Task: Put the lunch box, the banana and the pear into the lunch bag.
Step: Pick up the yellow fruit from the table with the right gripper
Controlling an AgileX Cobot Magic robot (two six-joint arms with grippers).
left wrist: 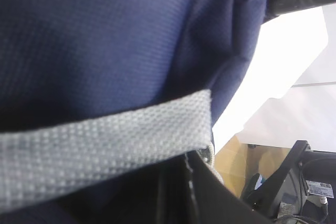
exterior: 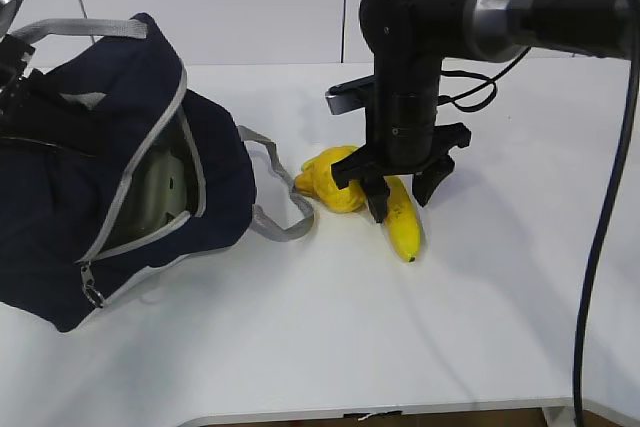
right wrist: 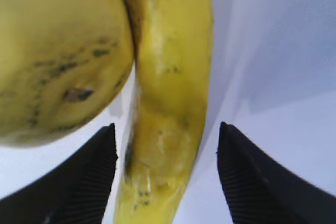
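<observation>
The long curved yellow banana [exterior: 402,217] is straddled by the black right gripper [exterior: 404,194], its jaws spread wide and nothing held, on the white table [exterior: 330,337]. The lumpy speckled yellow pear [exterior: 333,179] is seen touching the banana at nine o'clock, the gaping navy fabric lunch bag [exterior: 70,177] lies farther at nine, and its grey webbing handle [left wrist: 105,145] is pinched by the fully closed left gripper.
</observation>
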